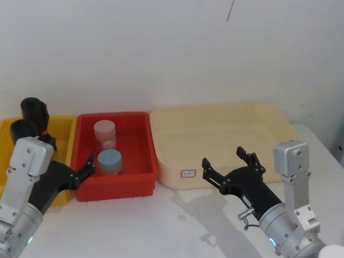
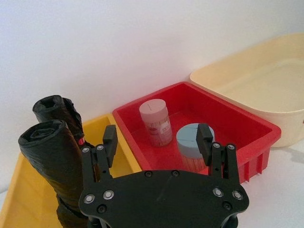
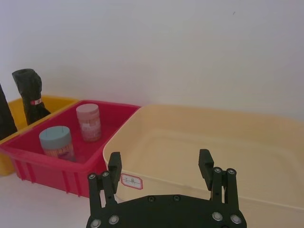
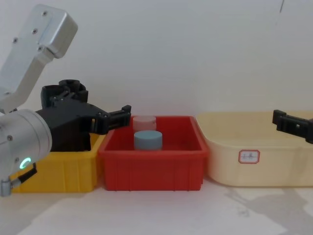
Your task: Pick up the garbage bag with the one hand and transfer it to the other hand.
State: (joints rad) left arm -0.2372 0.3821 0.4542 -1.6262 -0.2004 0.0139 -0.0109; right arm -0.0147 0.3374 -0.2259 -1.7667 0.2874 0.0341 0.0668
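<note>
The cream bin [image 1: 220, 134] sits centre right of the head frame; the yellow bin [image 1: 64, 134] at far left holds the garbage bag [image 2: 45, 152], a crumpled, matte black upright roll, its base hidden behind the left end effector [image 2: 157, 135]; that and the right end effector [image 1: 223, 158] are spread, empty.

left gripper [image 2: 157, 137] points forward and inward from the robot's left, jaws spread wide and empty. the left arm [image 4: 34, 44], silver-grey, bends up sharply at its elbow, green ring [image 4: 24, 163] lit. right gripper [image 1: 223, 158] reaches forward from the right, jaws wide apart, empty, on the silver-grey right arm [image 1: 293, 161].
</note>
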